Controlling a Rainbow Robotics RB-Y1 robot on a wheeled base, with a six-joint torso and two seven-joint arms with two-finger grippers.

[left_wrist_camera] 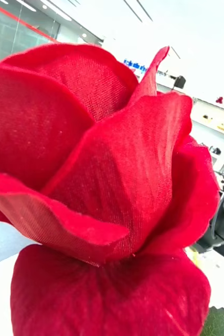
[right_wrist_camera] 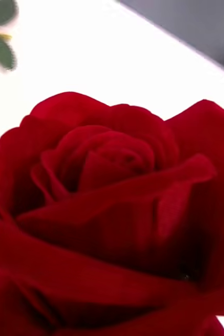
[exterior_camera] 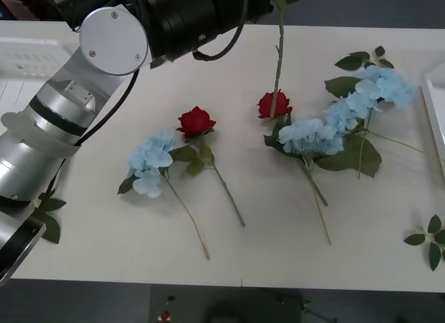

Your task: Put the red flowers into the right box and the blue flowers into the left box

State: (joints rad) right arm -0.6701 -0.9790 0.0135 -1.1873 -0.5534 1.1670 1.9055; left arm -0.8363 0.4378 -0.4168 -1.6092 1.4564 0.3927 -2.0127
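A red rose (exterior_camera: 197, 121) lies mid-table, its stem pointing toward the front edge. A second red rose (exterior_camera: 274, 104) lies beneath another rose's stem, which hangs down from the top of the front view, beside the black forearm (exterior_camera: 201, 14) of my left arm. A red bloom (right_wrist_camera: 106, 210) sits close before the right wrist camera, with the table behind it. Another red bloom (left_wrist_camera: 96, 178) sits close before the left wrist camera, against the room. Blue flowers lie at the left (exterior_camera: 151, 163) and in a row at the right (exterior_camera: 348, 111). The left box (exterior_camera: 31, 59) is far left. The right box (exterior_camera: 437, 108) shows as a rim.
Loose leaf sprigs lie at the table's right front (exterior_camera: 425, 239) and left edge (exterior_camera: 45, 212); one sprig (right_wrist_camera: 0, 31) shows beyond the bloom. My left arm's silver links (exterior_camera: 62, 114) cover the table's left side. Bare tabletop runs along the front edge.
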